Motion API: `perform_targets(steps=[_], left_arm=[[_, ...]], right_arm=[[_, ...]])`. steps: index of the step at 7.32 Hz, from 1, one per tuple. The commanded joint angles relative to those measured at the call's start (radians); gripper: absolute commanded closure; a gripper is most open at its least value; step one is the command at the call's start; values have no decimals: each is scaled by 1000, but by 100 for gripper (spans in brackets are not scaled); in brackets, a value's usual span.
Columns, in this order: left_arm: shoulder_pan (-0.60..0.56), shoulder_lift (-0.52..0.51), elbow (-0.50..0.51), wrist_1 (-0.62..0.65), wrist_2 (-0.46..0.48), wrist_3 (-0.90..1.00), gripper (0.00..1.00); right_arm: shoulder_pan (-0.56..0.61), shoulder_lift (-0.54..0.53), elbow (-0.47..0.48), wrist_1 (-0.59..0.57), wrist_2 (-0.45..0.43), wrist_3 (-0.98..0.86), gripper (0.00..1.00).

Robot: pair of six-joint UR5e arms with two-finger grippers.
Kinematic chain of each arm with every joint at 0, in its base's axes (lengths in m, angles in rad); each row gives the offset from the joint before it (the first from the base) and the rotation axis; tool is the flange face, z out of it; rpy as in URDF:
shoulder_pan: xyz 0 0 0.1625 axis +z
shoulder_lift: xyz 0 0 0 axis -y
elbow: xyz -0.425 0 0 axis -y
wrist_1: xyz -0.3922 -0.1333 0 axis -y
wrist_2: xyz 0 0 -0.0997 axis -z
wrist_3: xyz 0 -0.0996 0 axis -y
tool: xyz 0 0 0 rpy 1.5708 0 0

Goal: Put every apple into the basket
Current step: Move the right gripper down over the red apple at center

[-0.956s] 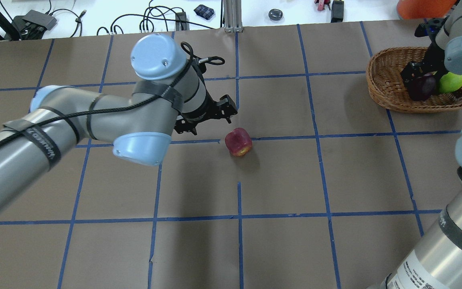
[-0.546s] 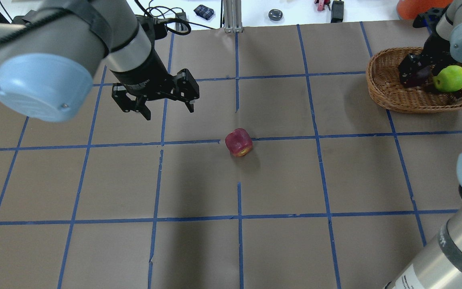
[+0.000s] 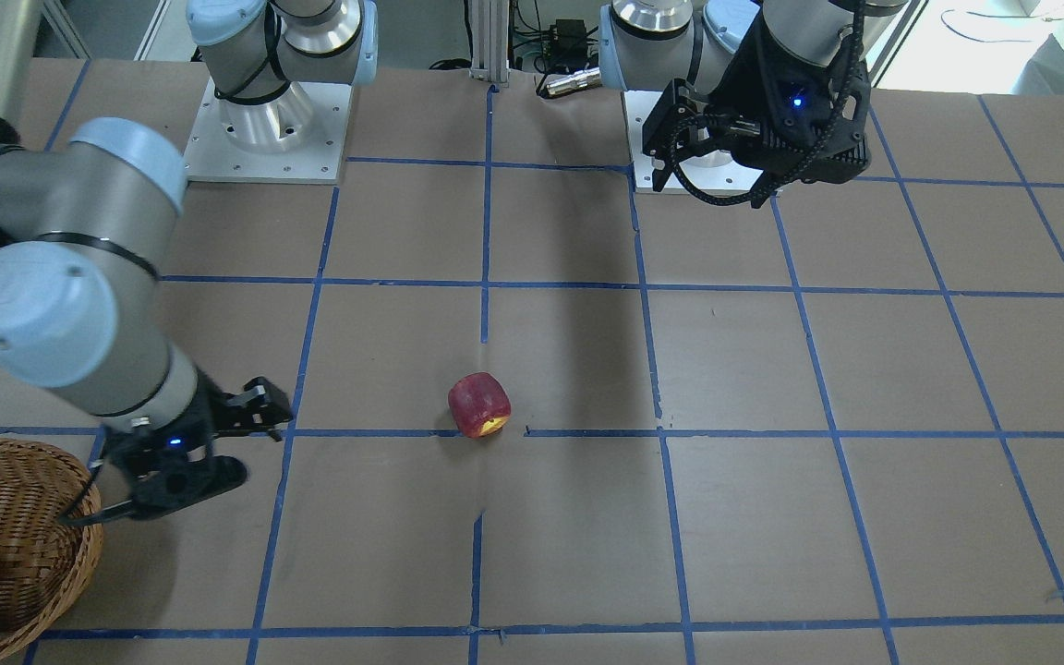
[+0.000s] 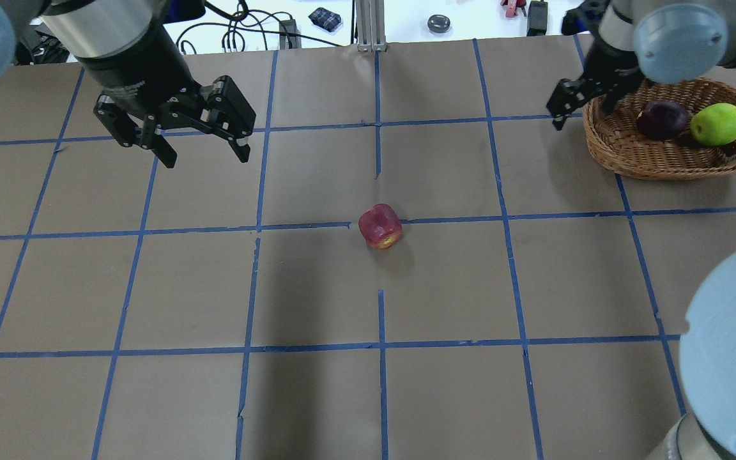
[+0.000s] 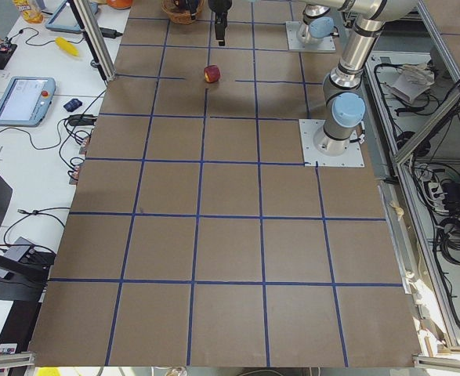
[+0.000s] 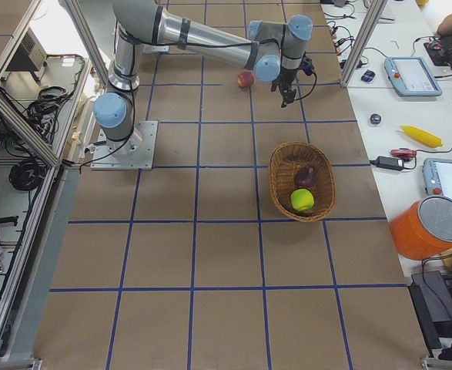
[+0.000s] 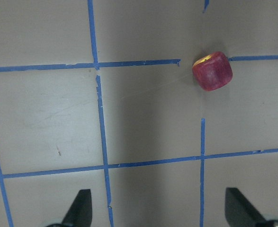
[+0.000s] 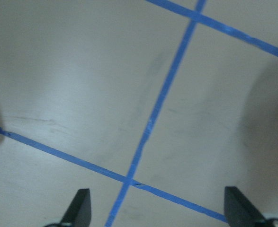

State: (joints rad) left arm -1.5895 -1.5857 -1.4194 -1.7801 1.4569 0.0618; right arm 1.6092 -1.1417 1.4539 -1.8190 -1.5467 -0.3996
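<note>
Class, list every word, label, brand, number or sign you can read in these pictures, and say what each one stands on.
Nothing can be read for certain in any view.
Black wrist collar of the left arm: faint pale lettering, too blurred to read.
Tablet on the side bench: screen too small to read.

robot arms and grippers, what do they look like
Both arms are silver-grey tubes with pale blue round joint caps: the left arm and the right arm. The left gripper and right gripper are black, two-fingered, angular. A black cable loops by the left wrist, and small blue lights glow on both wrists.
</note>
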Motion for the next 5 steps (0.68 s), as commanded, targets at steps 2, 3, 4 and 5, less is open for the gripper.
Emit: perform_targets(steps=[2, 3, 4, 5], left_arm=[[5, 15, -15, 14, 159, -11, 0], [8, 16, -24, 16, 157, -10, 0], [10, 15, -27, 19, 155, -7, 0], [8, 15, -27, 19, 122, -8, 0]], right_arm=[[222, 42, 20, -46, 42, 64, 0], [251, 60, 34, -57, 43, 65, 0], [292, 78, 52, -87, 42, 80, 0], [322, 100, 77, -121, 43, 123, 0]])
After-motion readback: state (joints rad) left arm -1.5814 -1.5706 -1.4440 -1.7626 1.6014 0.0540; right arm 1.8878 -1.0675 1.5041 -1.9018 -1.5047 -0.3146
